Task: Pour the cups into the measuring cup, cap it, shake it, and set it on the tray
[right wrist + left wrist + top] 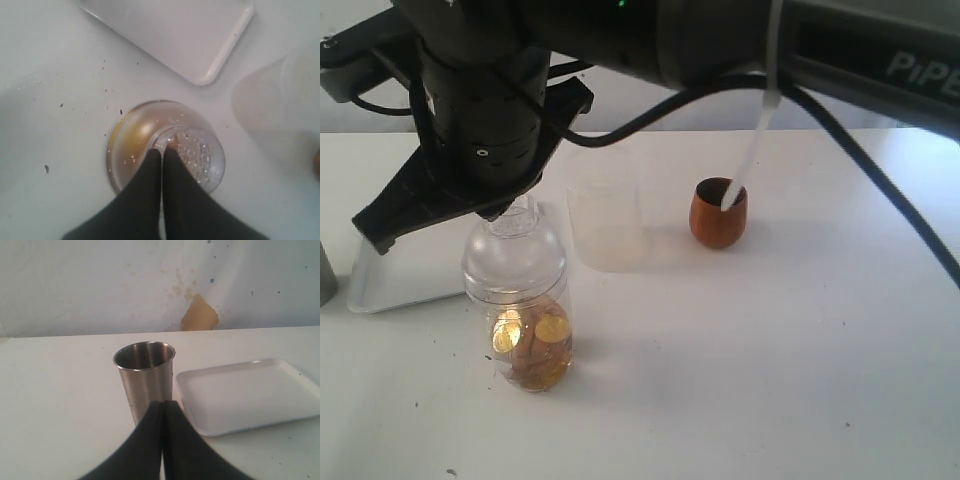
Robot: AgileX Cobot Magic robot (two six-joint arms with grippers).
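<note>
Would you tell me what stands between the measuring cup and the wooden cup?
A frosted translucent cup stands there, as the exterior view shows.

The right gripper has its dark jaws pressed together, tips over the clear, holed cap of the measuring cup. Gold shows through the cup's wall. The white tray lies near it, a rounded corner nearest. A frosted cup stands close by, and dark specks dot the table.
</note>
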